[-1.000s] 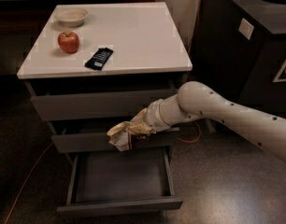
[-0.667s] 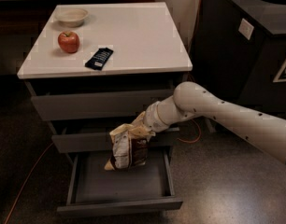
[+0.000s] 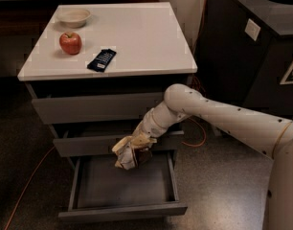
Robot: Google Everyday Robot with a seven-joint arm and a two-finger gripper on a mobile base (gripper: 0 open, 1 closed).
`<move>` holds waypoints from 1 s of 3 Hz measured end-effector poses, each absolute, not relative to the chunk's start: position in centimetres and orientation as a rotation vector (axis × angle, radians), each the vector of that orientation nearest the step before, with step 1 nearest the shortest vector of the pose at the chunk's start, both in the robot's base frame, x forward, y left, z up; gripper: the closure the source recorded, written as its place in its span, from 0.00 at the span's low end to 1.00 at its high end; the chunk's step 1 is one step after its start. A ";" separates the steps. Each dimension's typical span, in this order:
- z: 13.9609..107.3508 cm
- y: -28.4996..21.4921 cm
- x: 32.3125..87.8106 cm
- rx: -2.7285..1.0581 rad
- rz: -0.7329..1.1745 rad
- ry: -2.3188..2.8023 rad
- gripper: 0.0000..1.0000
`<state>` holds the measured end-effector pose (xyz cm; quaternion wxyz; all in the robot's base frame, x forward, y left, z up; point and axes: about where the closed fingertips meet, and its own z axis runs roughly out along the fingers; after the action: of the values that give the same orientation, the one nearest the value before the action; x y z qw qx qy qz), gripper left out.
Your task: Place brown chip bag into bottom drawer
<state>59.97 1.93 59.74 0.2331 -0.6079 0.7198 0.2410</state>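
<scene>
The brown chip bag is up in the air right over the open bottom drawer, toward the back of it and a bit right of center. It's not touching the grey inside as far as I can see. The bag looks pretty scrunched: pale crinkled part on the upper left, darker brown bit on the lower right.

The gripper is at the bag's top edge, just in front of the middle drawer. Its fingers are mostly buried in the crumpled foil, but they're pinched on the bag's top and it's hanging from them. The white arm comes in from the right side and angles down to the left to get there.

The bottom drawer is pulled well out, and the rest of its interior is bare grey floor. The middle drawer is sticking out slightly, and the top drawer looks partly open too.

Up on the white counter there's a red apple with a small bowl behind it and a dark-blue wrapped bar just to the right of the apple, all well apart from the bag. An orange cable runs across the floor at the left, and a big black bin stands at the right.
</scene>
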 end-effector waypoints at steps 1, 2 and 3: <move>57.6 2.2 60.0 -1.777 0.607 2.014 1.00; 55.3 1.9 60.0 -1.879 0.515 2.078 1.00; 53.5 1.4 59.9 -1.905 0.452 2.116 1.00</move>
<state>59.92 1.39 53.51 0.1292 -0.6553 0.7278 0.1554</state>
